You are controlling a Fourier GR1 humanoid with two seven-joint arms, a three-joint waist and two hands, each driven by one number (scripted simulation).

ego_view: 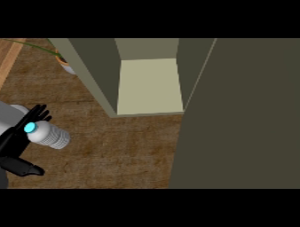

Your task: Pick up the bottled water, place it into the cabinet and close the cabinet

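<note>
1. The left hand (18, 142) shows low at the left. Its fingers are open beside the bottle (48, 134), not yet closed on it.
2. The bottle lies tipped on its side by the hand, blue cap toward the hand, on the brown counter (113, 155). It is well apart from the cabinet (149, 86).
3. The cabinet is open. Its pale floor shows inside, with nothing on it that I can see.
4. The big dark door (251, 115) swings out on the right and covers much of the view.
5. The right hand does not show, so I cannot tell how it is.
6. I think the step now is to close the left hand round the bottle.
7. Then move the bottle up and to the right, and keep it away from the left wall of the cabinet.
8. Turn the bottle upright before setting it down, so it will not roll.
9. Put it far enough in that the door can shut.
10. A plant pot (66, 64) sits by the cabinet's left side; stay away from it.
</note>
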